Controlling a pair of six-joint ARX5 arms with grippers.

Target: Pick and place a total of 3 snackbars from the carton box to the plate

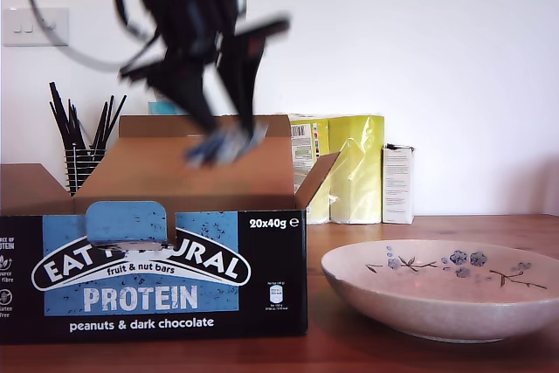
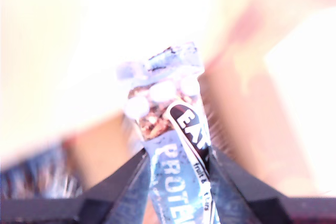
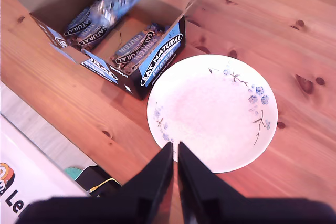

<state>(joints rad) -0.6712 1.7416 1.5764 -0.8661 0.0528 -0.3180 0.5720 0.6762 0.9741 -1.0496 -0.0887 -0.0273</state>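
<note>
My first gripper [image 2: 177, 153] held a shiny blue snackbar [image 2: 167, 124] in its jaws over the cardboard carton box [image 1: 192, 179]; my second gripper [image 3: 175, 149] had shut jaws.

A brown wooden table [image 1: 437, 224] has dark knots in its boards [image 3: 302, 82]. At its far edge, by the white wall [image 1: 437, 58], two yellow packs [image 1: 354, 168] stand up side by side. A small white carton [image 1: 397, 183] stands just beside them, on the exterior view's right. Toward the exterior view's left, thin black sticks [image 1: 74, 124] poke up out of a wire holder [image 1: 83, 168]. Above them a white light switch [image 1: 35, 26] sits on the wall. The second wrist view shows, past the table's edge, a pale grey strip [image 3: 47, 135], a white thing with black letters and an orange picture [image 3: 26, 177], and a black thing with a yellow wire [image 3: 100, 179].
</note>
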